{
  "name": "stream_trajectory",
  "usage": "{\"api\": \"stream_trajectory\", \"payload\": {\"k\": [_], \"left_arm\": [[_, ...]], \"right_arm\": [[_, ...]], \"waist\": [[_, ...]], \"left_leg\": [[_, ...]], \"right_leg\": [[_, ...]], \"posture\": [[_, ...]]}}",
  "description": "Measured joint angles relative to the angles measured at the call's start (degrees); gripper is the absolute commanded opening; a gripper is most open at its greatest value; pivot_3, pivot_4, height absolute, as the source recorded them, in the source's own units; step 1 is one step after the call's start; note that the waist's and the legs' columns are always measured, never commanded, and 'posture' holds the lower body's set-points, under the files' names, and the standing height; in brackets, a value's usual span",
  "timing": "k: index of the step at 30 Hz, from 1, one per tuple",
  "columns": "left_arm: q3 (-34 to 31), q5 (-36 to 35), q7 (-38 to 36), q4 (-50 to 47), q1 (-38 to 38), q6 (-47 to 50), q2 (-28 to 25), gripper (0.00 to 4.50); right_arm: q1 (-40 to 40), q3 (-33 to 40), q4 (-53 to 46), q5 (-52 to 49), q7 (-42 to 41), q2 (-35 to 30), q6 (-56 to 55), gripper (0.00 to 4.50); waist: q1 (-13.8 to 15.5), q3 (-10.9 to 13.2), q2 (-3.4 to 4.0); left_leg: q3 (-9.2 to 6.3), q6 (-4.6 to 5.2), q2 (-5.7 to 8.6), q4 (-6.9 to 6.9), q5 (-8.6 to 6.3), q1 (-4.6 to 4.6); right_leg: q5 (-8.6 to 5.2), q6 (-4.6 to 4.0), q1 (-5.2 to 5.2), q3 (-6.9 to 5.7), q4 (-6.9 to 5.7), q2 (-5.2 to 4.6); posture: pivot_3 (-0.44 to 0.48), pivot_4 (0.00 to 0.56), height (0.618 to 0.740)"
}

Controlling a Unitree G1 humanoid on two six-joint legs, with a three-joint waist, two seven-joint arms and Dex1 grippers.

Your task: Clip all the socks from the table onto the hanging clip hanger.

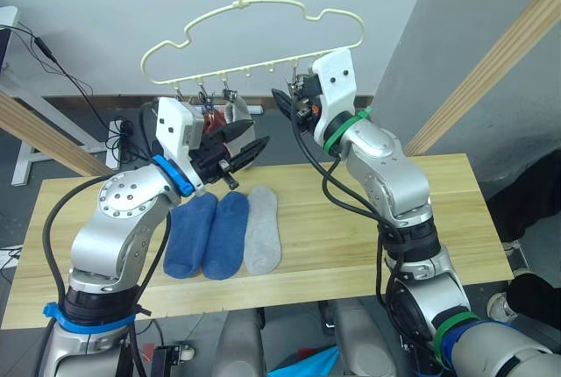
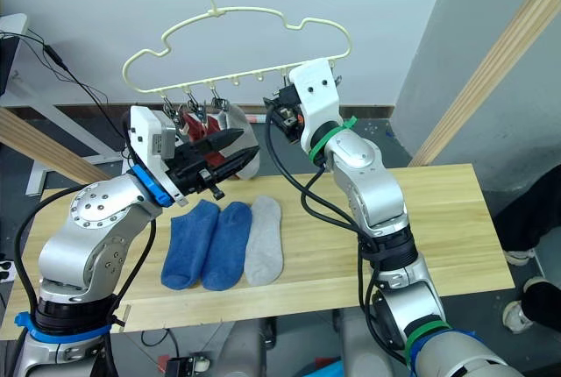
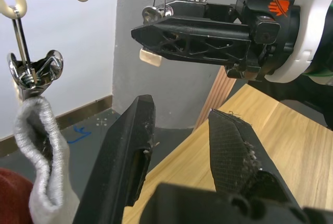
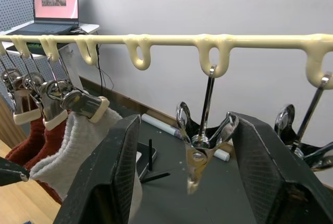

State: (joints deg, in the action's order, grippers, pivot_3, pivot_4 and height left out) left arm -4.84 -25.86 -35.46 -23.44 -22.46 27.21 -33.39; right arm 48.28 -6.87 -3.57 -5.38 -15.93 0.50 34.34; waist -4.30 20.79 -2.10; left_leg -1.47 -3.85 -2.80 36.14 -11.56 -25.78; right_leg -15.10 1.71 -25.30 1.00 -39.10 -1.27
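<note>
The pale yellow clip hanger (image 1: 263, 67) hangs on its hook above the table (image 1: 394, 245). At its left end, clips hold two rust red socks (image 4: 31, 140) and a light grey sock (image 1: 235, 114). Two blue socks (image 1: 188, 237) (image 1: 228, 232) and a grey sock (image 1: 261, 228) lie side by side on the table. My left gripper (image 1: 250, 145) is open and empty, just to the right of the hanging grey sock (image 3: 44, 146). My right gripper (image 4: 186, 120) is raised to the hanger's bar, open, its fingers on either side of an empty metal clip (image 4: 200, 140).
Slanted wooden beams stand at the left (image 1: 44, 136) and right (image 1: 491, 70) of the table. More empty clips (image 4: 302, 125) hang along the hanger's bar. Cables (image 1: 123, 136) lie on the floor behind the table. A laptop (image 4: 54, 2) sits on a stand at the back.
</note>
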Motion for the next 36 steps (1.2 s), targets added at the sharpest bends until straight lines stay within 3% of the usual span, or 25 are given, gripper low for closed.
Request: {"api": "stream_trajectory", "payload": {"k": [20,25,28,30,34,36], "left_arm": [[0.06,-0.07,0.99,0.81,-1.51,0.32,1.00,1.96],[0.33,0.02,1.10,0.81,-1.81,0.33,1.11,1.96],[0.70,0.57,1.29,0.81,-1.80,0.32,1.34,1.96],[1.01,1.52,2.24,0.78,-1.70,0.21,1.93,1.96],[2.78,4.82,5.01,0.46,0.14,-0.20,3.31,1.96],[4.03,6.28,6.22,-0.18,1.87,-0.20,4.07,2.33]], "right_arm": [[2.40,0.92,3.92,-0.51,0.24,2.40,-1.48,2.75],[3.11,2.31,4.65,-1.52,1.29,3.50,-1.44,1.04],[3.34,3.30,5.08,-2.50,1.61,3.73,-1.33,0.30],[3.67,3.60,5.15,-2.64,1.97,3.74,-1.26,0.02],[4.09,3.78,5.68,-2.99,2.25,3.75,-1.14,0.02],[4.15,3.77,5.97,-3.15,2.26,3.79,-1.13,0.00]], "waist": [[0.01,-0.02,-0.02],[0.02,-0.02,-0.02],[0.01,-0.02,-0.02],[0.01,-0.02,-0.02],[-0.15,-0.02,-0.02],[-0.23,-0.02,-0.02]], "left_leg": [[-0.01,0.01,0.00,0.09,0.01,0.00],[-0.02,0.01,0.00,0.20,0.01,0.00],[-0.01,0.01,0.00,0.32,0.00,0.00],[-0.03,0.02,0.00,0.48,0.00,0.00],[-0.05,0.03,0.01,0.73,0.00,0.00],[-0.06,0.03,0.01,0.77,0.00,0.01]], "right_leg": [[0.02,-0.03,0.01,-0.01,-0.08,0.00],[0.02,-0.03,0.01,-0.01,-0.20,0.00],[0.02,-0.03,0.00,0.01,-0.34,0.00],[0.02,-0.03,0.00,0.01,-0.48,0.00],[0.02,-0.03,0.00,0.03,-0.78,0.01],[0.02,-0.03,0.00,0.04,-0.83,0.01]], "posture": [[-0.119,0.334,0.733],[-0.118,0.333,0.733],[-0.118,0.333,0.733],[-0.118,0.333,0.733],[-0.119,0.337,0.733],[-0.120,0.341,0.733]]}}
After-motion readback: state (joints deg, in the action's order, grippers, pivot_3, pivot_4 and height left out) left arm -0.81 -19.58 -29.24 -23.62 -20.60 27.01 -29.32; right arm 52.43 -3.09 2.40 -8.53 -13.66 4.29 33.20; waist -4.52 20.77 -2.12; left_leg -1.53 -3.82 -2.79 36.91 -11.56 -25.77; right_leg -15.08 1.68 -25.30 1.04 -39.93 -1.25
